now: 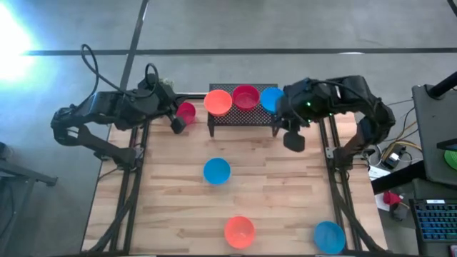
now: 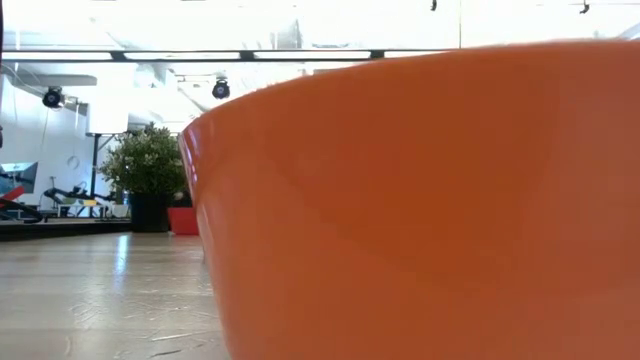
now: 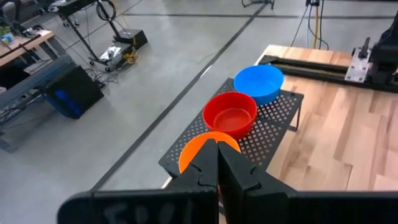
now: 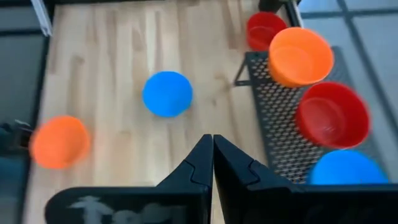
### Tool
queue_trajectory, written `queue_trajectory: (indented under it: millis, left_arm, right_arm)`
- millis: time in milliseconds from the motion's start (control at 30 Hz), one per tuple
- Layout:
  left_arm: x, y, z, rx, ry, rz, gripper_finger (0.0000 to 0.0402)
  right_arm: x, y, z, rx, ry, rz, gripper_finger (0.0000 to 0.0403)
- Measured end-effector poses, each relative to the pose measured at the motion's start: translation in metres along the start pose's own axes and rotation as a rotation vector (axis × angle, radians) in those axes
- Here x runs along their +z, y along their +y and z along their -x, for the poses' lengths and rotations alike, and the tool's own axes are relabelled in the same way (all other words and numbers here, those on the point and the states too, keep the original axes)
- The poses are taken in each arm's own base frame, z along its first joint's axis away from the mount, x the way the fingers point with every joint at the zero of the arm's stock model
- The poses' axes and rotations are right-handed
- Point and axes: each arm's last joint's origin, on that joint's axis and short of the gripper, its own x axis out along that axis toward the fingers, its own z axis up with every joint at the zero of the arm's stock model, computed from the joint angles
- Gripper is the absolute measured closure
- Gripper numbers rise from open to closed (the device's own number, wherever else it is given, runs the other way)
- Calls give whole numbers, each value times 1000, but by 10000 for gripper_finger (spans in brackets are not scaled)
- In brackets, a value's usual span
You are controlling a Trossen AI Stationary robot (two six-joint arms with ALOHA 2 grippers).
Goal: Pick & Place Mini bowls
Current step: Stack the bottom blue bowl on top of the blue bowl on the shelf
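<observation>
From where I sit, three mini bowls rest on the black mesh rack (image 1: 243,114) at the far edge of the table (image 1: 171,207): an orange bowl (image 1: 218,101), a red bowl (image 1: 245,96) and a blue bowl (image 1: 270,99) in a row, the blue one partly under the right arm. A second red bowl (image 1: 186,111) sits on the wood just beside the rack's left end, right at the left gripper (image 1: 178,125). Three more wait on the open table — a blue bowl upright near the middle, an orange bowl at the near edge (image 1: 239,232) and a blue bowl at the near right corner (image 1: 329,236); I count seven in all. The right gripper (image 1: 293,140) hangs just off the rack's right end with its fingers pressed together and nothing between them, as its wrist view shows; the left gripper's fingers are likewise closed tight and empty. I judge these bowls to be light, stiff and slick — thin glossy plastic that will skate on the wood if nudged sideways. I would take an upright one by the rim, one finger inside and one outside the wall; the middle blue one offers its rim too, whereas pinching across its sloped sides risks it squirting out.
</observation>
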Motion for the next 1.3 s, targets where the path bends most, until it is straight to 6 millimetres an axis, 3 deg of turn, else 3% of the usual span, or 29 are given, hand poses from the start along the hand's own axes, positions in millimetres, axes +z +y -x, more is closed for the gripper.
queue_trajectory:
  millis: [267,467,700,933,1300]
  left_arm:
    - [-3,0,0,2,26,-44,402]
    - [-7,1,1,-15,58,-69,402]
    - [-10,2,2,-13,81,-107,402]
    - [-11,3,2,-13,89,-120,402]
    - [-11,3,2,-13,89,-140,402]
  right_arm:
    - [-7,32,-2,74,35,-119,394]
    - [-24,64,-26,98,177,-151,394]
    - [-65,96,-46,77,383,-324,394]
    - [-113,125,-40,56,567,-516,394]
    - [-179,156,-48,31,737,-414,394]
